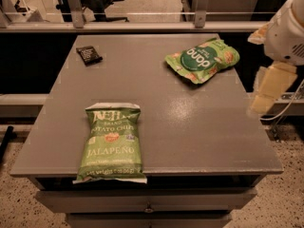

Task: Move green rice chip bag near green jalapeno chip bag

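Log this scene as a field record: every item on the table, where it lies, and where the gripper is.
surface: grey table with drawers below
far right: green rice chip bag, lying flat, logo upside down to the camera
near left: green jalapeno chip bag, lying flat at the front edge
far left: small dark packet
gripper: gripper hangs beyond the table's right edge, touching neither bag
bag spacing: apart, on opposite corners
task state: rice chip bag not yet moved
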